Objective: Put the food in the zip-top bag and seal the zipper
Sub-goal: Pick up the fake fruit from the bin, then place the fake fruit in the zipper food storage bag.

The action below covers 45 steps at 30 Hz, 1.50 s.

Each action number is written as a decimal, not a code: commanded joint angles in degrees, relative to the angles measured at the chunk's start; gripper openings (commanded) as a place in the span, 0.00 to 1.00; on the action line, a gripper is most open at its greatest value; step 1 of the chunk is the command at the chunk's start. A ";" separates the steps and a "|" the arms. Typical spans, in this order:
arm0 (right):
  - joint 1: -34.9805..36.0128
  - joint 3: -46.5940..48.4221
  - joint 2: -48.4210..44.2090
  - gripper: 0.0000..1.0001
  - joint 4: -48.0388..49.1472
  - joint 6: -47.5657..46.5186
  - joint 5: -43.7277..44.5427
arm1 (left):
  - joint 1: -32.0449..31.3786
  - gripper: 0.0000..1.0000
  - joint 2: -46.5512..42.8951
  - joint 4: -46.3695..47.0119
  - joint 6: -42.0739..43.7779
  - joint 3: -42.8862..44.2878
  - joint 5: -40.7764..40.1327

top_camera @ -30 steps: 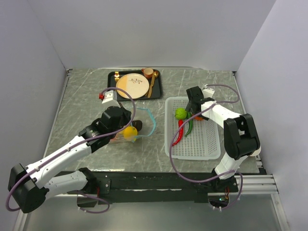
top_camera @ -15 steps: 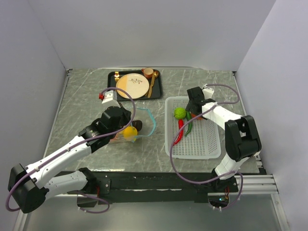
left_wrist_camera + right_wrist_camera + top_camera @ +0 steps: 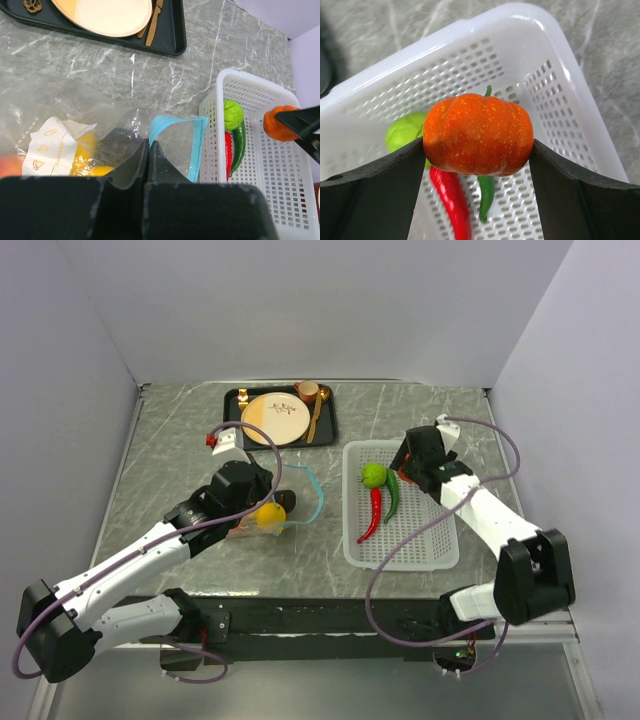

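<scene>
Status: mid-task, loading stage.

Left claw (image 3: 147, 156): fingers together, pinched on the clear film of the zip-top bag (image 3: 65, 95) near its mouth. The bag lies on the surface (image 3: 180, 440) left of centre, with its mouth turned toward the white mesh basket (image 3: 400, 552). The zipper (image 3: 177, 118) stands apart in a loop, so you can log it as unsealed.

Right claw (image 3: 477, 150): clamped on an orange toy pumpkin (image 3: 479, 134), one finger on each flank. It is held up over the far end of the basket, well apart from the bag.

Done, as far as you can see: a yellow lemon (image 3: 270, 515) shows through the film inside the bag. The left wrist view also gives a patch of orange behind the film at the frame edge; you cannot identify it.

Left to do:
- The pumpkin has to cross to the bag mouth.
- Three pieces lie in the basket: lime (image 3: 375, 475), red chili (image 3: 372, 516) and green chili (image 3: 392, 496).
- After those, the zipper needs pressing shut along its length.

Judgement: roughly a third through, with sealing not begun.
</scene>
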 commanded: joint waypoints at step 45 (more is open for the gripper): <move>31.08 11.27 7.45 0.63 10.80 4.95 -32.55 | 0.05 0.01 -0.84 4.08 2.32 -0.40 5.13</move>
